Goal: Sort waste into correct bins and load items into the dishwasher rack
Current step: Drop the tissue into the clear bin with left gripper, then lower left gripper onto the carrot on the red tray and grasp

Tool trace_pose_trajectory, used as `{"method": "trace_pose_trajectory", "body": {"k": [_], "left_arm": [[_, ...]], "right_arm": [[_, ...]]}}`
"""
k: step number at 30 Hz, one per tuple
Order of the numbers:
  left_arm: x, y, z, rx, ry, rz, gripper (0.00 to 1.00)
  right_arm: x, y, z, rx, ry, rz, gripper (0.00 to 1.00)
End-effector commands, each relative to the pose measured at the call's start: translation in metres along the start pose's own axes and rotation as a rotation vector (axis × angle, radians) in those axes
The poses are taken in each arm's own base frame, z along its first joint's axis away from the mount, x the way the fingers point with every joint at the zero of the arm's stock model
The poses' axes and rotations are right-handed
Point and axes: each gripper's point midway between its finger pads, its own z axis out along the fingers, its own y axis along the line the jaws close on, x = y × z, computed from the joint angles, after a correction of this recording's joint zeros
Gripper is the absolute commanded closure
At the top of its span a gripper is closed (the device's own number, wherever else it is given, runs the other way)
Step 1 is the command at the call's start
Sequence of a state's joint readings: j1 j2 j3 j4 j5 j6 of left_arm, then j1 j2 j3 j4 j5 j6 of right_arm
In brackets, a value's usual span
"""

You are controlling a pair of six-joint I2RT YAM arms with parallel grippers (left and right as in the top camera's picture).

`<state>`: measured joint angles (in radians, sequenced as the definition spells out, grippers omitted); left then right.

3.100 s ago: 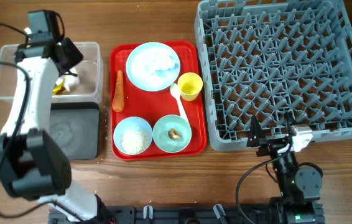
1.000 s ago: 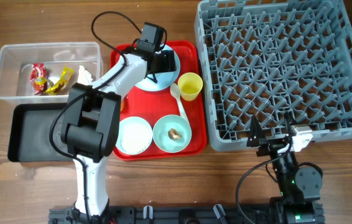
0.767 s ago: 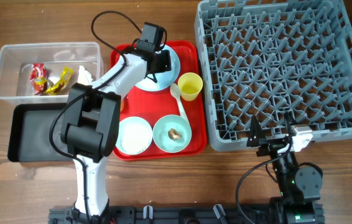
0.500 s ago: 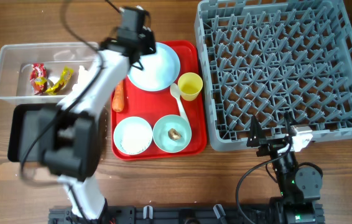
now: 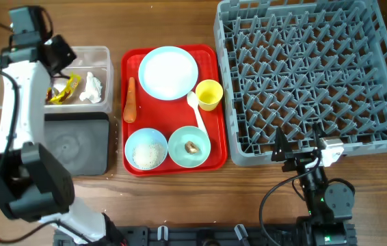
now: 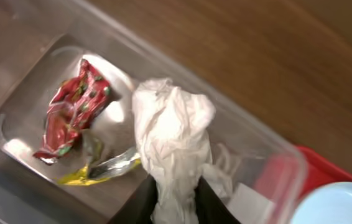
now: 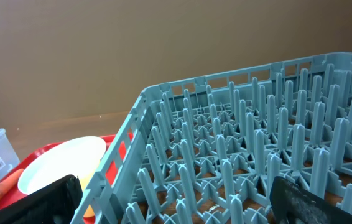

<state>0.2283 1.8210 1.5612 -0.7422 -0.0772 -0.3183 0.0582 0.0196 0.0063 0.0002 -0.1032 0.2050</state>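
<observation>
While the left claw (image 6: 175, 202) pinches tissue (image 6: 173, 124), wrapper (image 6: 70, 109) print is unreadable.

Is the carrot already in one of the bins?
No, the carrot lies on the red tray, just left of the pale-blue plate.

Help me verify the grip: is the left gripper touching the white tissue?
Touching. Left wrist view shows the white tissue wedged in the left gripper, against both fingers.

Clear glossy plastic tub (image 6: 238, 124) w/ shiny crinkled wrapper (image 6: 70, 112) & rough paper tissue (image 6: 173, 130); matt wood table (image 6: 257, 56)
</observation>
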Motion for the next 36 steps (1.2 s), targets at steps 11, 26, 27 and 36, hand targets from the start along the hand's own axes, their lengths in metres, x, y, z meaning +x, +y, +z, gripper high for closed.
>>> {"method": "trace_pose_trajectory", "body": {"k": [11, 26, 27, 36], "left_arm": [[0.007, -0.007, 0.019, 0.086, 0.056, -0.021, 0.01], [0.061, -0.106, -0.056, 0.313, 0.133, 0.163, 0.00], [0.065, -0.114, -0.058, 0.330, 0.135, 0.178, 0.00], [0.131, -0.146, -0.071, 0.315, 0.265, 0.324, 0.46]], "right_arm": [[-0.001, -0.001, 0.000, 0.005, -0.007, 0.007, 0.00], [-0.001, -0.001, 0.000, 0.005, -0.007, 0.007, 0.00], [-0.001, -0.001, 0.000, 0.005, -0.007, 0.007, 0.00], [-0.001, -0.001, 0.000, 0.005, -0.007, 0.007, 0.00]]}}
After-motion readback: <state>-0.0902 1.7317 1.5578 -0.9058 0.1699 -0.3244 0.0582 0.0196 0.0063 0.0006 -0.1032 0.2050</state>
